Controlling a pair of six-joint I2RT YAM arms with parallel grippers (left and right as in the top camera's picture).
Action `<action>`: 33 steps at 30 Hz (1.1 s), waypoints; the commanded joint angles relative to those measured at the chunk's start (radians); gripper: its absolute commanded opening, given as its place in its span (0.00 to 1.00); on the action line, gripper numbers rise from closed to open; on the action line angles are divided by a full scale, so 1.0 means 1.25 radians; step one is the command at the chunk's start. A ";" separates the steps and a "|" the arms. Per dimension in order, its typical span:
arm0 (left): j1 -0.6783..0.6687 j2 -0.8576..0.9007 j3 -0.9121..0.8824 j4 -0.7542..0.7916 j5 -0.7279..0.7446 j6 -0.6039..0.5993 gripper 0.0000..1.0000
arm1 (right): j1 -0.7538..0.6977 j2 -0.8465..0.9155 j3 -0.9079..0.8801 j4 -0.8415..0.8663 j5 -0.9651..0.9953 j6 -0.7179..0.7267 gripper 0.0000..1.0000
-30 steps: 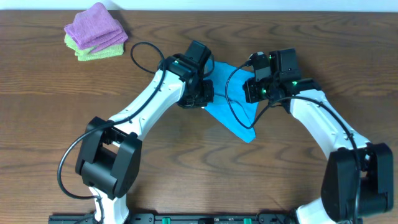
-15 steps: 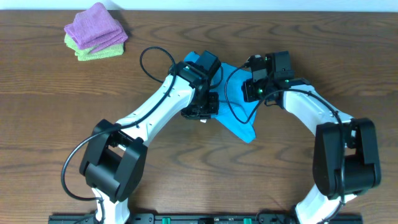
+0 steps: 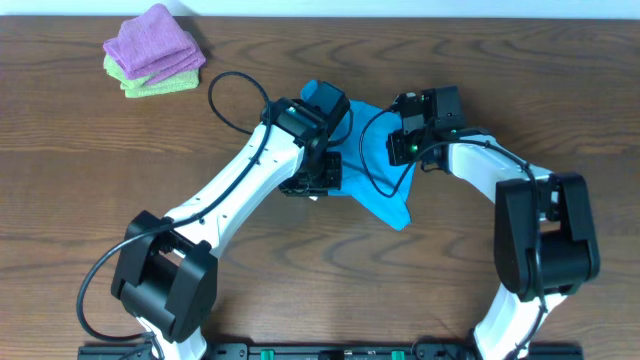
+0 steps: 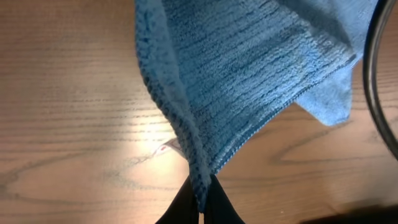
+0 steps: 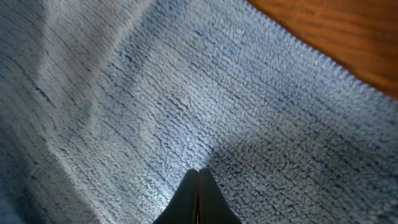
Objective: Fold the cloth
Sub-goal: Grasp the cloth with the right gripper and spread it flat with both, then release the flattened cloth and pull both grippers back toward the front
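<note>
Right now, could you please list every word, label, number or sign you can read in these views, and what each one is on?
No text can be read in any view.
"(unreadable)": the white tag at the edge of the cloth is too small to tell whether it bears print.
None: the stacked cloths at the table's far left show no visible label or print.
</note>
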State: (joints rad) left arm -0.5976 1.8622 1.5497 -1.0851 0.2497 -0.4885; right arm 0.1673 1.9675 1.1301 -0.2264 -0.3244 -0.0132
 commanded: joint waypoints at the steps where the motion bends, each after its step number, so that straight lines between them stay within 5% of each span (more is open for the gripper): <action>1: -0.001 -0.017 0.010 -0.020 -0.020 0.015 0.06 | -0.009 0.013 0.015 -0.002 0.013 0.010 0.02; 28: -0.001 -0.017 0.010 -0.217 -0.144 0.017 0.06 | -0.013 0.013 0.015 -0.025 0.087 0.022 0.01; 29: -0.001 -0.017 0.010 -0.214 -0.144 0.017 0.18 | -0.013 0.013 0.015 -0.026 0.086 0.022 0.01; 31: -0.001 -0.017 0.010 -0.212 -0.143 0.017 0.65 | -0.013 0.013 0.016 -0.031 0.086 0.022 0.01; 33: -0.001 -0.017 0.010 -0.213 -0.143 0.017 0.85 | -0.013 0.013 0.019 -0.037 0.086 0.022 0.01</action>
State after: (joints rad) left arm -0.5976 1.8622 1.5497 -1.3487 0.0921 -0.4713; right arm 0.1623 1.9743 1.1381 -0.2630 -0.2428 -0.0040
